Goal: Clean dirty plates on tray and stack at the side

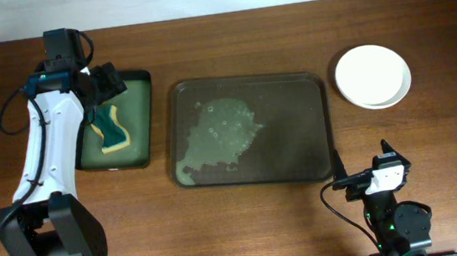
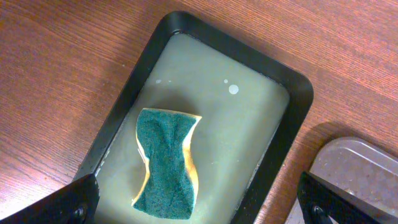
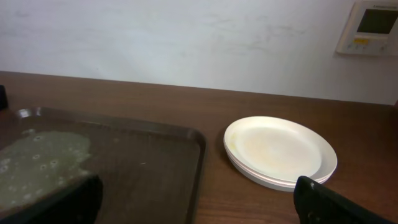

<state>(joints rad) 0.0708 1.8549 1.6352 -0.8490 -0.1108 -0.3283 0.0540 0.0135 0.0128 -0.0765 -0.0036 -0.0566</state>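
Note:
A stack of white plates (image 1: 372,75) rests on the table at the back right, off the brown tray (image 1: 297,142). In the right wrist view the top of the plates (image 3: 280,150) shows a faint yellowish tint. No plates lie on the tray (image 3: 149,165), only a soapy puddle (image 1: 222,133). My right gripper (image 1: 361,159) is open and empty near the tray's front right corner, raised over the table (image 3: 199,205). My left gripper (image 1: 101,94) hangs open above a green-and-yellow sponge (image 2: 166,163), holding nothing.
The sponge (image 1: 111,129) lies in a small black tray with a wet green inside (image 1: 139,120), left of the brown tray. A corner of the brown tray (image 2: 360,168) shows in the left wrist view. A wall with a thermostat panel (image 3: 373,26) stands behind the table.

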